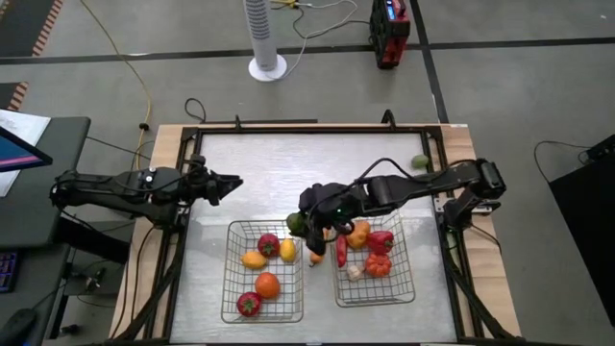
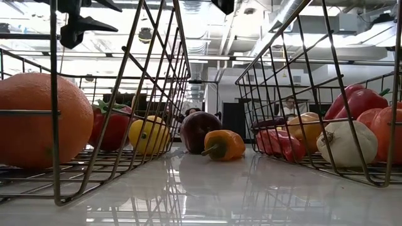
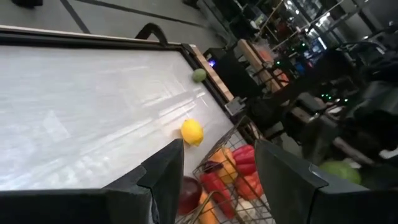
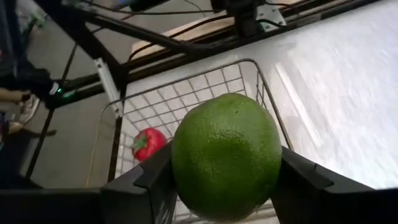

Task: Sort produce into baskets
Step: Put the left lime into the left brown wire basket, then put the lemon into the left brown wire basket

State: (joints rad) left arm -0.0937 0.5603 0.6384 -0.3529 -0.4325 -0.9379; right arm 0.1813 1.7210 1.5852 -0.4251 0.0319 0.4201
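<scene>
My right gripper [image 1: 301, 222] is shut on a green round fruit [image 4: 227, 155], held above the table by the far right corner of the left basket [image 1: 231, 288]. That basket holds red, yellow and orange pieces, among them a big orange [image 2: 38, 119]. The right basket [image 1: 411, 279] holds red peppers, a chili, garlic [image 2: 345, 143] and orange pieces. A dark purple round [image 2: 200, 130] and a small orange pepper [image 2: 223, 144] lie on the table between the baskets. My left gripper [image 1: 229, 185] hangs open over the table's left side, nothing between its fingers. My right gripper pinches the green fruit by two opposite sides [image 4: 180, 168] between its two fingers. The fingers reach in from the table's right, slanting downward. The fruit is lifted clear of the table and of both baskets.
A yellow lemon [image 3: 192, 132] lies on the bare table beyond the right basket. Another green fruit [image 1: 420, 161] sits at the table's far right edge. The far half of the white table [image 1: 288, 159] is open surface, bounded by a dark frame.
</scene>
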